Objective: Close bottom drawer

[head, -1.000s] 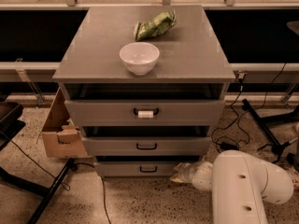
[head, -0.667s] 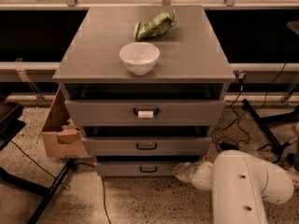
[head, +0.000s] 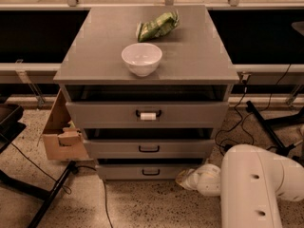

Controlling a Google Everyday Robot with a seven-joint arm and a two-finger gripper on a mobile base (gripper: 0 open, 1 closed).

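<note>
Pushing from 4 o'clock of the bottom drawer [head: 151, 171], the gripper [head: 188, 178], aperture untellable, can jam it askew.

three drawers [head: 147, 114], one bowl [head: 141, 58], one bag [head: 157, 26], one gripper [head: 186, 178] by bottom drawer [head: 133, 171]

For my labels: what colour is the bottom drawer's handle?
Black handle on the grey bottom drawer, camera view; gripper low at its right end.

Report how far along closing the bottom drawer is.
Done: the gripper sits low at the right front corner of the bottom drawer. In hand: the push, though contact is unclear. Left: a dark gap above the drawer front shows it isn't fully shut.
</note>
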